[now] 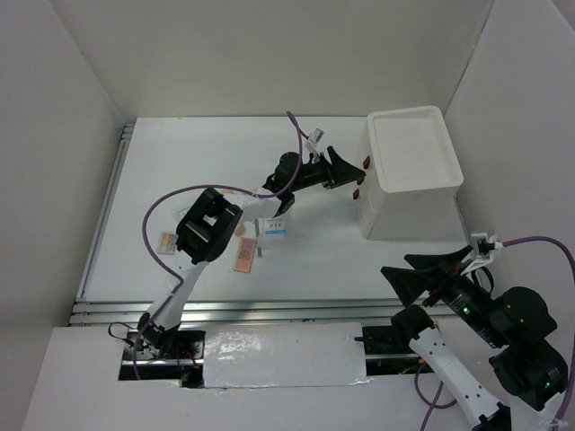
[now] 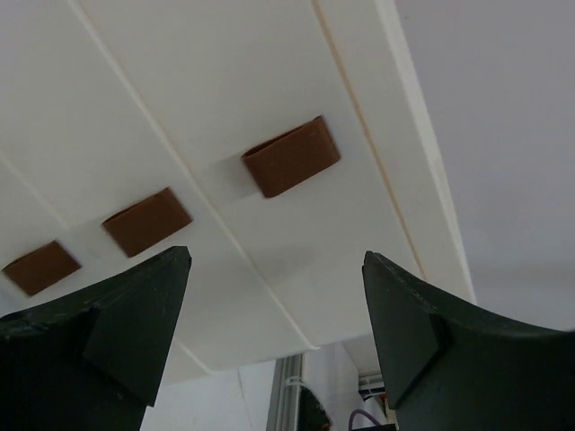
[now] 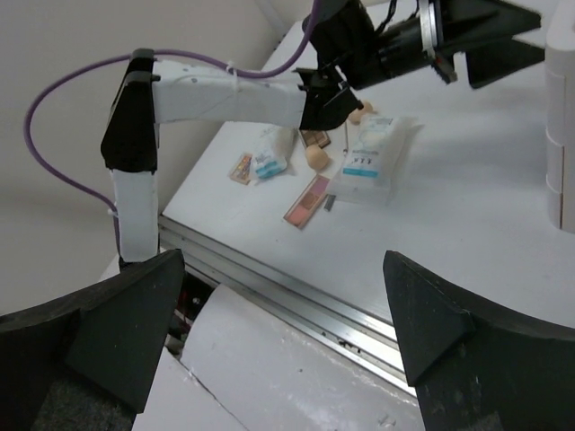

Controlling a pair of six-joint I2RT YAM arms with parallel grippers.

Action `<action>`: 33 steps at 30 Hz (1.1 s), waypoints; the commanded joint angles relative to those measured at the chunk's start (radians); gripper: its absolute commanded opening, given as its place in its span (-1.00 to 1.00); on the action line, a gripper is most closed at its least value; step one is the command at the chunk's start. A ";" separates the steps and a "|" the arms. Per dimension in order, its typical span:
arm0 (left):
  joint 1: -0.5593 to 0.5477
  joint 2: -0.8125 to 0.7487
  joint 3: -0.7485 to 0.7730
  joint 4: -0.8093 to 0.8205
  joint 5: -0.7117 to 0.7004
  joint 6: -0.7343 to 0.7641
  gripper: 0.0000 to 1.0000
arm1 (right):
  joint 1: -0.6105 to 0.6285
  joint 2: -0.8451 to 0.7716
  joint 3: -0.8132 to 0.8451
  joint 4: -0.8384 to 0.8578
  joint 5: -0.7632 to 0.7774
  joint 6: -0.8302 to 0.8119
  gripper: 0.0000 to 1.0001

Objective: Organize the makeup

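My left gripper (image 1: pixel 352 175) is open just in front of the white drawer box (image 1: pixel 413 171), level with its brown handles (image 1: pixel 366 163). In the left wrist view the open gripper (image 2: pixel 278 296) has nothing between its fingers, and the top handle (image 2: pixel 290 157) lies a little ahead of them. The makeup lies on the table behind this arm: a pink palette (image 1: pixel 244 253), white-and-blue packets (image 1: pixel 274 226) and a small palette (image 1: pixel 167 241). The right wrist view shows the pink palette (image 3: pixel 308 199), a packet (image 3: pixel 370 157) and a beige sponge (image 3: pixel 316 158). My right gripper (image 1: pixel 397 266) is open and empty at the near right.
The drawer box has three stacked drawers, each with a brown handle (image 2: pixel 146 221). A metal rail (image 1: pixel 269 310) runs along the table's near edge, with a white cover (image 3: pixel 296 368) below my right gripper (image 3: pixel 283 305). White walls enclose the table on three sides.
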 commanded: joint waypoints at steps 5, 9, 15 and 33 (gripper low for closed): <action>-0.009 0.130 0.180 0.204 0.029 -0.100 0.75 | -0.002 -0.005 -0.074 0.052 -0.055 -0.015 0.99; -0.014 0.161 0.266 0.133 0.019 -0.082 0.75 | -0.002 -0.009 -0.099 0.063 -0.070 -0.011 1.00; -0.012 0.148 0.274 0.095 -0.009 -0.048 0.69 | -0.002 -0.016 -0.116 0.071 -0.082 -0.001 1.00; -0.006 0.096 0.227 0.139 -0.017 -0.046 -0.58 | -0.004 -0.016 -0.145 0.092 -0.096 0.014 1.00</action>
